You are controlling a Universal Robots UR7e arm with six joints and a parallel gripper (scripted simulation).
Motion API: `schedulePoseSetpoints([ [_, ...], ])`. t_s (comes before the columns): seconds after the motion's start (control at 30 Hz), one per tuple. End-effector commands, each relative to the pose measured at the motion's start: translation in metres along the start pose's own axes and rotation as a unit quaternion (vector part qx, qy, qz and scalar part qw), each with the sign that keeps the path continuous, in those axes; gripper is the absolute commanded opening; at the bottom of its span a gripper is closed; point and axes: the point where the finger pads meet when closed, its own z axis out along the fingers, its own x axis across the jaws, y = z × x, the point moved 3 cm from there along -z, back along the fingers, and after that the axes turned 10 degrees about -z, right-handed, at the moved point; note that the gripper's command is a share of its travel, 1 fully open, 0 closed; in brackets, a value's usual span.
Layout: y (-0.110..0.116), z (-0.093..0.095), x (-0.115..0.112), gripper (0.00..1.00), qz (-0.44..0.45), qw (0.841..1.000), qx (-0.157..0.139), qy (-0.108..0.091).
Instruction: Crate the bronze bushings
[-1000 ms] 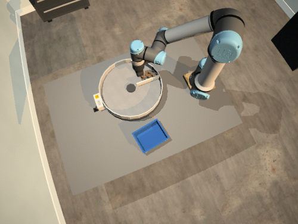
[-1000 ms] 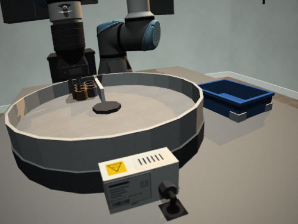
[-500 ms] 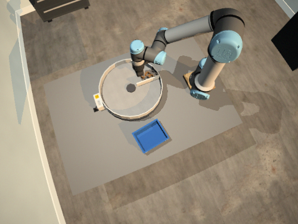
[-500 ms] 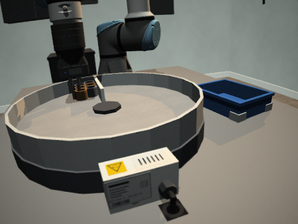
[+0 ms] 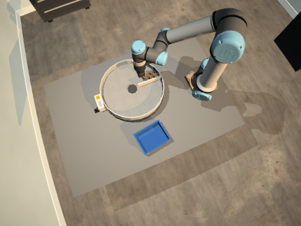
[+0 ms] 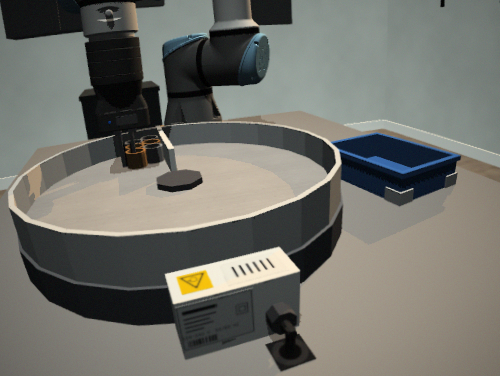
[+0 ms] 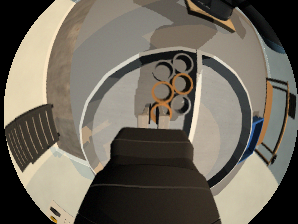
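Note:
Several bushings, bronze and steel, stand in a tight cluster (image 7: 173, 86) on the round turning table (image 5: 132, 89), against a pale divider bar near the far rim. My gripper (image 6: 128, 150) is down inside the table at the near end of the cluster and is shut on a bronze bushing (image 6: 135, 155), which also shows in the wrist view (image 7: 158, 113) right at the fingers. Dark steel bushings (image 6: 151, 147) stand just behind it. The blue crate (image 5: 152, 137) sits on the mat in front of the table, apart from it; it also shows in the exterior view (image 6: 396, 162).
A raised rim rings the turning table (image 6: 175, 195), with a dark hub (image 6: 179, 180) at its centre. A white control box (image 6: 234, 299) with a yellow warning label is fixed to the table's outer side. The arm's base (image 5: 204, 82) stands to the right of the table.

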Motion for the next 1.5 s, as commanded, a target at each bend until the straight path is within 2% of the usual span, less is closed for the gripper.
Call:
schedulePoseSetpoints([
  [0.0,0.0002,-0.0004,-0.0003,0.00,0.000,1.000,0.000,-0.001],
  [1.13,-0.0003,-0.0004,-0.0034,0.00,0.000,1.000,0.000,0.000],
  [1.47,-0.0003,-0.0079,-0.0034,0.00,0.000,1.000,0.000,0.000],
])
